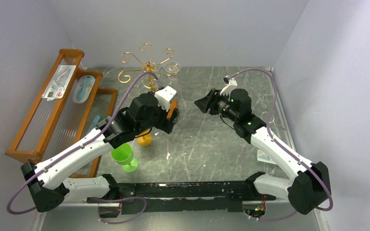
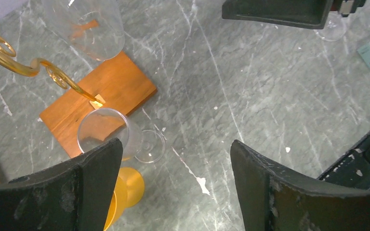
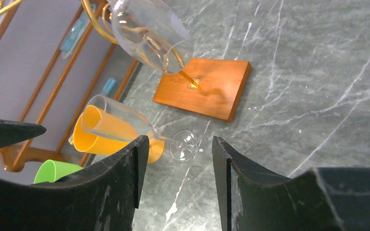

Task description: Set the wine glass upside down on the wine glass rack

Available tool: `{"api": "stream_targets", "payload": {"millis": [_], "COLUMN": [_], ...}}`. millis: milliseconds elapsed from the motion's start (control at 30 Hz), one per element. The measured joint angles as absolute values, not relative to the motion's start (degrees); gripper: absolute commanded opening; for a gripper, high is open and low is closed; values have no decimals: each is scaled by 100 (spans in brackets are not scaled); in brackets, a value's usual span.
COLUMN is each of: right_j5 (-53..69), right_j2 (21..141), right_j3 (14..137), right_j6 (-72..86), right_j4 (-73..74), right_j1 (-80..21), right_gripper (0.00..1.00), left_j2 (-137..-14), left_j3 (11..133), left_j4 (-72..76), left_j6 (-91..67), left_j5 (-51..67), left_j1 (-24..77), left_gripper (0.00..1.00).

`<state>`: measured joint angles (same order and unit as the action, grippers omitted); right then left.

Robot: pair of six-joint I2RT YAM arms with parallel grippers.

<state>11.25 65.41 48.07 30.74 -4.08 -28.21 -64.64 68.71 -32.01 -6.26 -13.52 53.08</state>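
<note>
The gold wire rack point(image 1: 145, 61) stands at the back on its brown wooden base point(image 2: 99, 103). One clear glass point(image 3: 149, 33) hangs upside down on it. A second clear wine glass point(image 3: 118, 124) stands upright beside an orange cup point(image 3: 92, 135), with its foot point(image 2: 150, 146) on the table by the base. My left gripper point(image 2: 176, 149) is open and empty, above and just right of this glass. My right gripper point(image 3: 179, 142) is open and empty, further right and facing the glass. In the top view my left arm hides the glass.
A green cup point(image 1: 123, 156) stands in front of the orange cup point(image 1: 144, 140). A long wooden shelf point(image 1: 38, 115) with clear panels runs along the left. Another clear glass point(image 2: 331, 30) and a small box point(image 1: 265, 157) sit on the right.
</note>
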Motion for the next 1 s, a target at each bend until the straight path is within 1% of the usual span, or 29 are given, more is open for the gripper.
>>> {"api": "stream_targets", "payload": {"millis": [133, 333, 400, 467, 633, 733, 833, 933, 1000], "right_j5": [1100, 1100, 1109, 1116, 1131, 1122, 1105, 1070, 1024], "right_j2": [6584, 6582, 6582, 6582, 6600, 6657, 6702, 6751, 6766], "right_j3": [4768, 4617, 4565, 4530, 4528, 4525, 4528, 4528, 4528], "right_j6": [3177, 3343, 3402, 3450, 3511, 3529, 3533, 3544, 3581], "right_j4": [-351, -340, -351, -349, -360, -362, -362, -355, -346], "right_j1": [-2821, -2823, -2825, -2842, -2971, -3085, -3197, -3286, -3343], "right_gripper": [53, 52, 51, 50, 50, 50, 50, 49, 46], "left_j2": [-6687, -7116, -7225, -7288, -7332, -7367, -7406, -7415, -7443], "left_j3": [6871, 6838, 6781, 6716, 6598, 6580, 6569, 6560, 6560], "left_j4": [-3208, -3240, -3249, -3260, -3194, -3168, -3131, -3114, -3120], "left_j6": [-493, -534, -585, -628, -676, -685, -681, -687, -720], "left_j5": [-1544, -1977, -2158, -2300, -2510, -2565, -2593, -2630, -2744], "left_j1": [5310, 5325, 5328, 5332, 5336, 5336, 5336, 5336, 5336], "left_gripper": [88, 77, 76, 76, 81, 82, 77, 65, 61]}}
